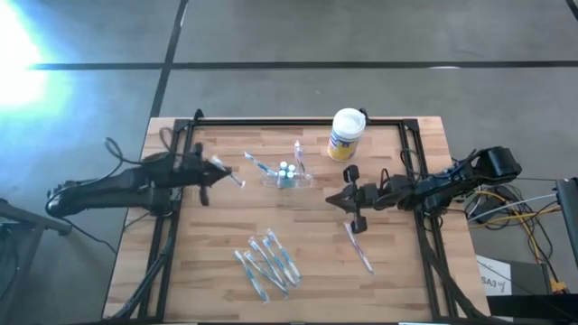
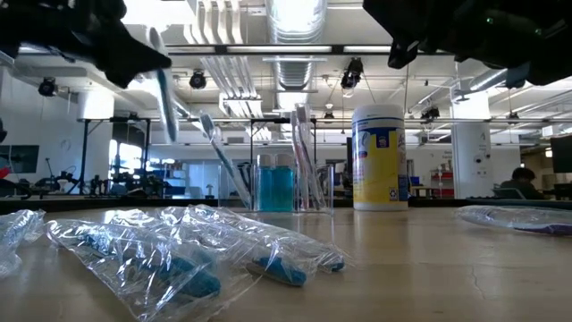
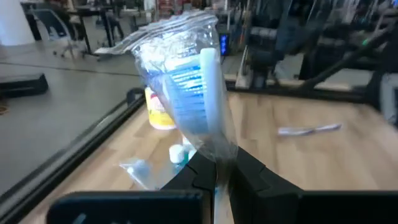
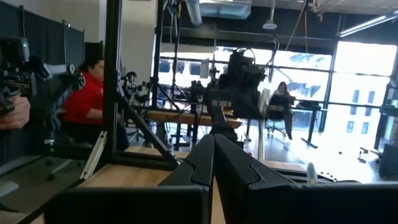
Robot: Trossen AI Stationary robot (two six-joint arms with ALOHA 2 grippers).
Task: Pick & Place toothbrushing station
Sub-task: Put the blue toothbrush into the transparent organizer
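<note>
The toothbrushing station, a small clear holder with toothbrushes standing in it, sits on its base at the table's middle; the low view shows the station too. Left of it my left gripper is shut on a toothbrush in a clear wrapper, held above the table. The low view shows this toothbrush slanting down from the gripper. Right of the station my right gripper hovers shut with nothing in it, and its fingers meet in its wrist view. My left gripper pinches the wrapped toothbrush between its two fingers at the handle just below the head. The fingers come about level from the table's left. The bristled head in its wrapper sticks out past the fingertips. The brush is lifted clear of the table.
A white canister with a yellow-blue label stands behind the station to the right. Several wrapped toothbrushes lie near the front edge, and one more lies below my right gripper. A black frame rims the table. People sit in the room beyond.
</note>
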